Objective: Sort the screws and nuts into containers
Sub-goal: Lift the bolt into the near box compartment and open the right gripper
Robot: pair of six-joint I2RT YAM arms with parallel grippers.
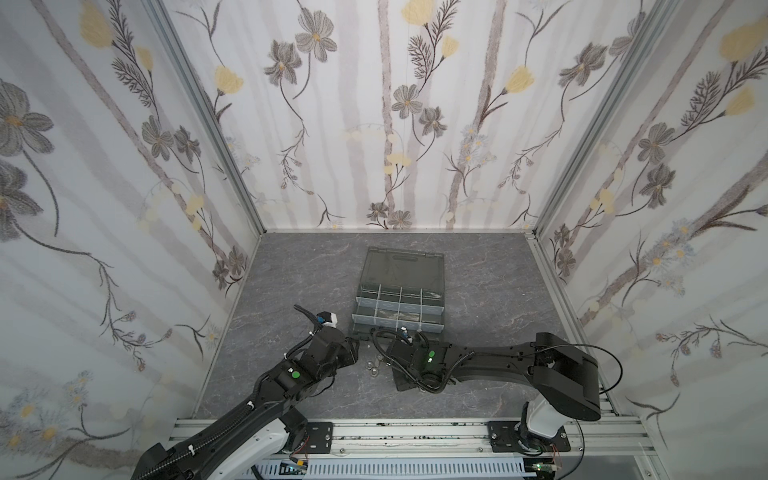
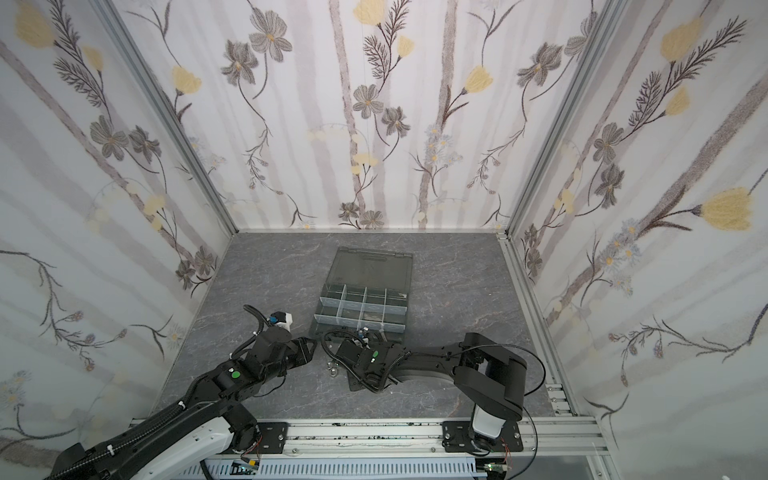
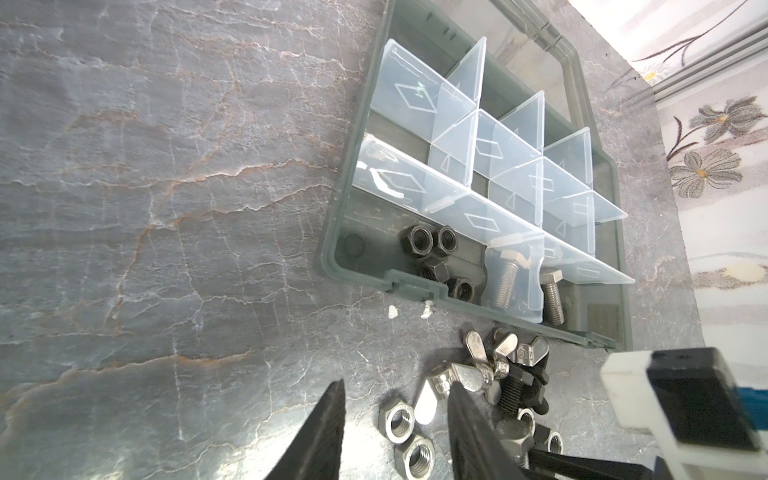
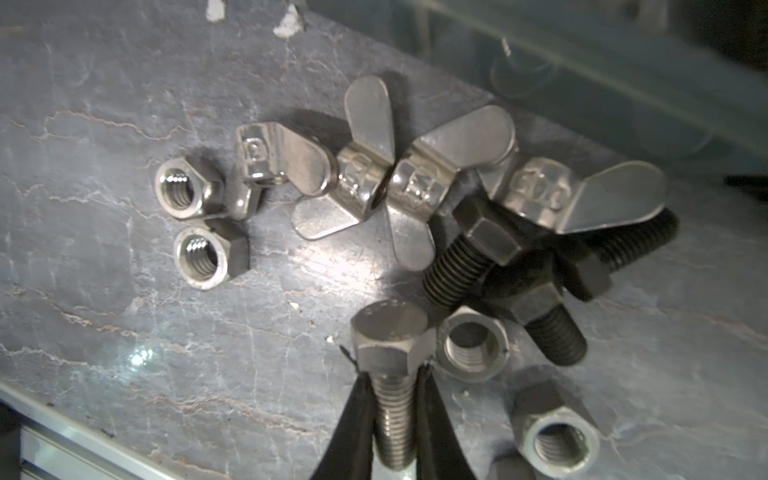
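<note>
Four black nuts [image 3: 436,257] and two silver bolts [image 3: 509,276] sit in the case [image 3: 332,232], while wing nuts [image 4: 365,166], silver nuts [image 4: 187,191] and black bolts [image 4: 469,249] lie loose on the table [image 3: 166,208] beside it, the right gripper [image 4: 394,374] clamped on one more silver bolt [image 4: 390,332] there, the left gripper [image 3: 395,386] with jaws apart.

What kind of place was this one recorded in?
Probably a purpose-built robot recording booth, not a real workshop: floral-papered wall panels in aluminium framing box in a stone-look tabletop, and the left arm and right arm are mounted on an aluminium rail at its front edge.
</note>
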